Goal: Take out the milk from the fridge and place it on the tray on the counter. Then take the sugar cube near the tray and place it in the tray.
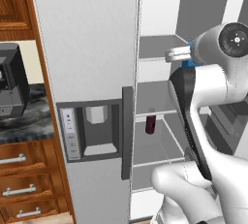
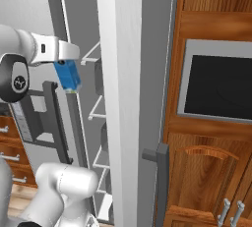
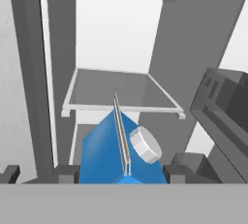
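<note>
In the left base view we see the fridge (image 1: 92, 48) with its left door shut, the dark handle (image 1: 127, 131) and the dispenser panel (image 1: 89, 128) facing us, and the right compartment open. A dark red bottle (image 1: 150, 122) stands on a lower shelf inside. Our white arm rises from the lower right and reaches into the compartment at upper-shelf height; a sliver of the blue milk (image 1: 189, 63) shows just under the wrist, beside the pale gripper (image 1: 178, 55). To the left, the counter (image 1: 26, 121) runs above brown drawers (image 1: 24, 179), with a dark appliance (image 1: 12, 85) standing on it.

In the right base view we look past the open fridge door (image 2: 123, 98) toward wooden cabinets and a built-in oven (image 2: 219, 86). The gripper (image 2: 68, 73) points forward into the fridge, and the milk (image 2: 67, 76) hangs from it, tilted slightly, clear of the wire door racks (image 2: 96, 108) and touching no shelf.

In the hand view we look along the fingers (image 3: 68, 174) into the fridge interior. The milk (image 3: 114, 152) fills the space between the two dark tips, its gable ridge running up the middle and its white cap (image 3: 144, 144) to the right of the ridge. The jaws sit partway closed, pressed against the carton's two sides, so we have it held. Beyond it a glass shelf (image 3: 121, 92) lies bare, and the door bins (image 3: 225, 106) stand at the right.
</note>
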Controlling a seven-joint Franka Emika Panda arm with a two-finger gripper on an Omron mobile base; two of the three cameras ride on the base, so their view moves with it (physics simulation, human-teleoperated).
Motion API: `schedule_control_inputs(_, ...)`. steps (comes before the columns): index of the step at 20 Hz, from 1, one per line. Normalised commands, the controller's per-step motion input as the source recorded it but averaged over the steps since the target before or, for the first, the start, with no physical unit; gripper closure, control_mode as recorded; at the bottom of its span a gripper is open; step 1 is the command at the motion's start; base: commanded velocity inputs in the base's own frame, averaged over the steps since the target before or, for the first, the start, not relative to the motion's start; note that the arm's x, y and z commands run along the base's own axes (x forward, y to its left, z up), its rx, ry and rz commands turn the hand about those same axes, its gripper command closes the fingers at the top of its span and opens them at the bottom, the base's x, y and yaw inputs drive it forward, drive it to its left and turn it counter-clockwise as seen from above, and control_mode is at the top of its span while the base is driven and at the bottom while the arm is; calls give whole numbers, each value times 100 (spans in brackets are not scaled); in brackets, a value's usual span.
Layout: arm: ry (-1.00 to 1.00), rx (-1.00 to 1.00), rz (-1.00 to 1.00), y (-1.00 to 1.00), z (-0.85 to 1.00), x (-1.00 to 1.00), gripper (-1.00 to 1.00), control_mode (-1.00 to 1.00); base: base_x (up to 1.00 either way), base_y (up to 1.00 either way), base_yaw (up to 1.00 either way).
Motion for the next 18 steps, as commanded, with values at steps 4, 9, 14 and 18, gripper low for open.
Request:
schedule_control_inputs(4, 2, 0, 0, 1, -26, -28, 100, -100, 0, 0, 0)
schedule_control_inputs(9, 3, 0, 0, 0, -23, -35, 100, -100, 0, 0, 0)
schedule_control_inputs(14, 10, 3, 0, 3, -32, -41, 100, -100, 0, 0, 0)
schedule_control_inputs(18, 4, 3, 0, 2, -8, -8, 100, 100, -29, 5, 0)
